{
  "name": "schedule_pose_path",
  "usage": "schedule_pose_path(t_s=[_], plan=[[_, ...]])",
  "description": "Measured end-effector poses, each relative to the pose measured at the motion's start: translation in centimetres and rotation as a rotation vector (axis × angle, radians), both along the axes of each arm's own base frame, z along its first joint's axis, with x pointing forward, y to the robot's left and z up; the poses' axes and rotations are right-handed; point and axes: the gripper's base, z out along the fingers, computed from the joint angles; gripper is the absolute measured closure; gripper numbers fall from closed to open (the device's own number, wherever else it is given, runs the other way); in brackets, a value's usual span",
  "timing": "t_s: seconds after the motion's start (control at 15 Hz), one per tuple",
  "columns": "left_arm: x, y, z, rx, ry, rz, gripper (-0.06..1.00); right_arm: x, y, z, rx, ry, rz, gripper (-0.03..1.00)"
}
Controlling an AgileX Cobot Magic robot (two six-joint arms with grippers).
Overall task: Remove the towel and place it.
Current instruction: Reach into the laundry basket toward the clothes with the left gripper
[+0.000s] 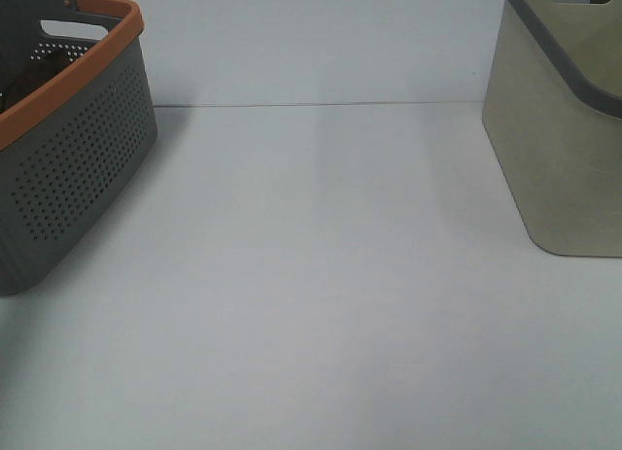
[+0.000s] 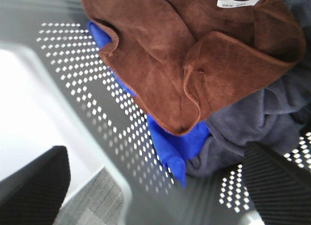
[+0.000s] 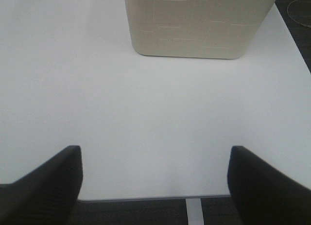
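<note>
Camera placement: one high view, two wrist views.
The exterior high camera looks down and forward across the table [image 1: 321,294], with the grey basket [image 1: 73,168] cropped at its left edge and the beige bin [image 1: 569,139] at its right. The left wrist camera points into the grey basket at close range, onto the towel [image 2: 194,64]. The right wrist camera faces the beige bin across the table, further off. The high view shares the grey basket with the left wrist view, and the table and beige bin with the right.

Towel [image 2: 194,64] in basket [image 1: 78,168], table [image 1: 321,314] left (atop other cloths [image 2: 252,118]); bin [image 1: 564,158] right.
</note>
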Motion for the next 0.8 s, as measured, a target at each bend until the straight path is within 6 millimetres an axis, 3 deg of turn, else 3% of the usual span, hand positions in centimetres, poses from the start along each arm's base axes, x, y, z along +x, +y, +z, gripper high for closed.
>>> schedule_pose_path(t_s=[0.2, 0.53, 0.8], plan=[[3.9, 0.2, -6.8, 0.005, 0.07, -0.087, 0.04, 0.0, 0.0, 0.0, 0.0, 0.0, 0.0, 0.16], [5.6, 0.1, -11.9, -0.022, 0.139, -0.107, 0.04, 0.0, 0.0, 0.0, 0.0, 0.0, 0.0, 0.16], [6.0, -0.3, -13.5, -0.071, 0.163, -0.145, 0.05, 0.0, 0.0, 0.0, 0.0, 0.0, 0.0, 0.16]])
